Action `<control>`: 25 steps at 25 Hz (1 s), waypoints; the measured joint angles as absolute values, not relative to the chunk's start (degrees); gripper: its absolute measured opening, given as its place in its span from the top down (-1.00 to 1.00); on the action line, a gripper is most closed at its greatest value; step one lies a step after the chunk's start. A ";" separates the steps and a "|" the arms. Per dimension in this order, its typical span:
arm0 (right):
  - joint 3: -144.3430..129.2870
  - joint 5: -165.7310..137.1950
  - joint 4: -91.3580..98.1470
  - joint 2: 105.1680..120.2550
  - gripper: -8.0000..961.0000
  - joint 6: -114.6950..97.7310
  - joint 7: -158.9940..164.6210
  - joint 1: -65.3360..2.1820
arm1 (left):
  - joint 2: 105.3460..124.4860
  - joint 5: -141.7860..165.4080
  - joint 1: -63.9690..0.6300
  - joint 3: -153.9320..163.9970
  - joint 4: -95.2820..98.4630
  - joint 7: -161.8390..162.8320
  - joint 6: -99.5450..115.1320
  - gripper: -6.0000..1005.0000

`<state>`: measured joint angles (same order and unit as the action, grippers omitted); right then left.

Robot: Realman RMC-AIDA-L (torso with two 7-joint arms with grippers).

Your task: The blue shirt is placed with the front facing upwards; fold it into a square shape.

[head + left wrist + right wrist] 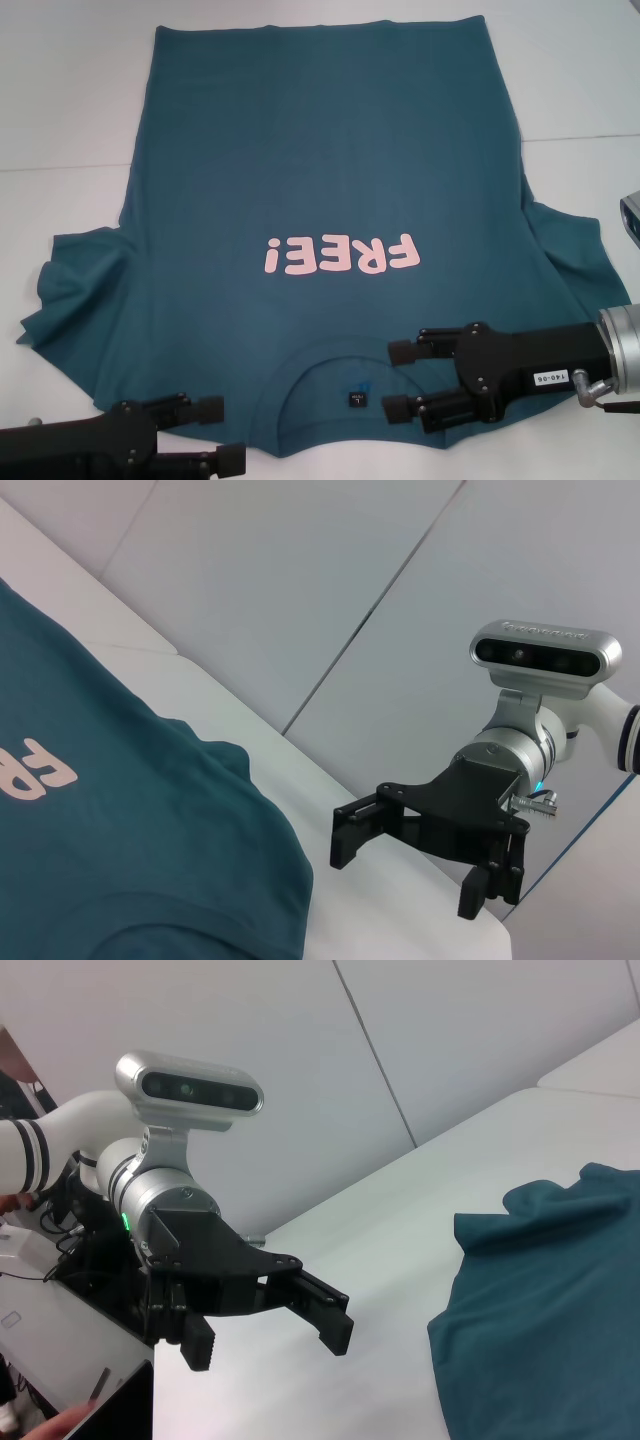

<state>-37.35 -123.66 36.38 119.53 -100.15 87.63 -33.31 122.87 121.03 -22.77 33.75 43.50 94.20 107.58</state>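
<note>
The blue shirt (320,170) lies flat on the white table, front up, with its collar (330,365) and black neck label (357,399) nearest me and the hem at the far side. The pink "FREE!" lettering (338,256) sits mid-chest. My left gripper (228,433) is open at the near edge, over the shoulder left of the collar. My right gripper (395,379) is open over the shoulder right of the collar. Neither holds cloth. The right gripper also shows in the left wrist view (410,870), and the left gripper in the right wrist view (268,1340).
The white table (60,120) shows bare around the shirt. Both sleeves spread out, left (65,280) and right (575,255). A grey wrist camera (630,215) is at the right edge. The shirt's edge shows in both wrist views (130,820) (550,1300).
</note>
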 joint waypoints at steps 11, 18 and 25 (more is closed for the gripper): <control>-35.40 -122.96 37.01 118.90 -0.90 -99.74 97.19 -33.95 | 121.72 120.25 -24.85 29.88 42.77 107.45 107.53 -0.82; -34.13 -118.93 37.79 115.40 -0.90 -97.83 122.64 -35.57 | 120.19 116.82 -27.70 21.43 40.65 130.41 103.39 -0.80; -33.90 -116.31 37.76 113.24 -0.90 -93.67 126.16 -35.27 | 118.47 117.07 -29.03 21.05 38.29 134.29 92.40 -0.78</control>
